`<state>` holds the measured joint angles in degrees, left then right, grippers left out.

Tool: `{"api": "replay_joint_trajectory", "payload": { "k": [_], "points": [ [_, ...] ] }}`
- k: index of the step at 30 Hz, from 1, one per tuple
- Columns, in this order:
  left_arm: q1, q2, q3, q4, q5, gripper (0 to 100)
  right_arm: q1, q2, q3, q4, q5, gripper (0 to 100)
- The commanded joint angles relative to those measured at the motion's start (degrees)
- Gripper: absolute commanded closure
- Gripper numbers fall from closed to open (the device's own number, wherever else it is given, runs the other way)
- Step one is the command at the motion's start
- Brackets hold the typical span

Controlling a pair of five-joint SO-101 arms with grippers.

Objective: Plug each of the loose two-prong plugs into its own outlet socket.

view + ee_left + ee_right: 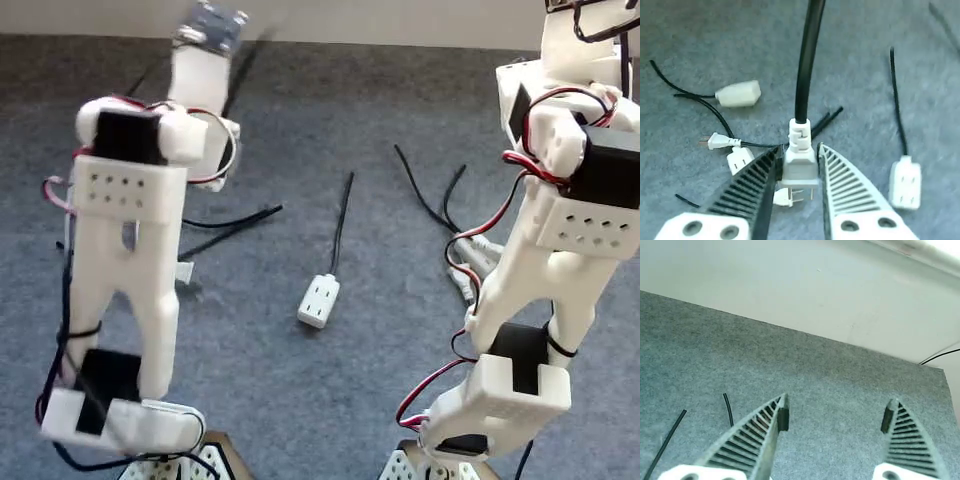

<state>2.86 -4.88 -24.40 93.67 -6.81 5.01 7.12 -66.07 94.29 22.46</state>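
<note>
Left gripper (799, 149) is clamped on a white two-prong plug (800, 167), its black cord (807, 65) rising out between the fingers. Further out, an outlet socket (319, 300) lies on the grey mat (300, 150) between the arms. A loose plug (715, 141) and another socket (738, 94) sit nearby, and at the far wall (790, 285) the right gripper (838, 402) hangs with its fingers wide apart.

Plug (800, 165) between the fingers of my left gripper (798, 149); outlet socket (905, 181) on the mat (865, 75) to one side, loose plugs (720, 141) to the other. My right gripper (838, 402) above the mat's rear edge, before the wall (790, 280).
</note>
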Motion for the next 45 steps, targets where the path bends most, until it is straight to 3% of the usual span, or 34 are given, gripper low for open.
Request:
{"api": "replay_joint_trajectory", "payload": {
  "k": [1, 6, 13, 18, 23, 29, 34, 36, 40, 43, 45],
  "points": [
    [3.74, -8.92, 7.25, -8.79, 8.79, 99, -3.21, -1.01, -2.59, 0.84, 0.88, 70.1],
    [4.7, -20.88, 27.12, -25.32, 17.67, 99, -5.85, -1.01, -2.51, 1.36, 0.88, 70.1],
    [4.62, -39.25, 63.87, -62.42, 29.98, 99, -7.78, -0.92, -2.15, 1.36, 0.7, 70.1],
    [4.35, -44.79, 80.04, -84.13, 36.4, 99, -9.98, -0.66, -1.98, 1.45, 0.7, 70.1],
    [4.88, -44.79, 84.18, -88.0, 36.92, 99, -10.68, -0.66, -1.98, 2.07, 0.7, 70.1],
    [12.88, -45.23, 90.51, -88.44, 37.01, 99, -10.77, -0.66, -1.98, 2.07, 0.79, 70.1],
    [17.8, -45.32, 96.92, -98.37, 44.92, 99, -10.77, -0.66, -1.98, 2.07, 0.7, 70.1],
    [16.13, -45.32, 99.21, -107.34, 50.46, 99, -10.77, -0.66, -1.98, 2.07, 0.62, 70.1],
    [9.98, -45.14, 102.9, -122.2, 70.68, 99, -11.21, -0.66, -1.98, 2.24, 0.62, 70.1],
    [6.37, -44.88, 102.2, -124.13, 82.9, 99, -14.11, -0.66, -1.98, 3.91, 0.62, 70.2],
    [5.14, -45.23, 101.85, -124.04, 87.38, 99, -17.54, -0.66, -1.98, 5.32, 0.62, 70.3]
  ]
}}
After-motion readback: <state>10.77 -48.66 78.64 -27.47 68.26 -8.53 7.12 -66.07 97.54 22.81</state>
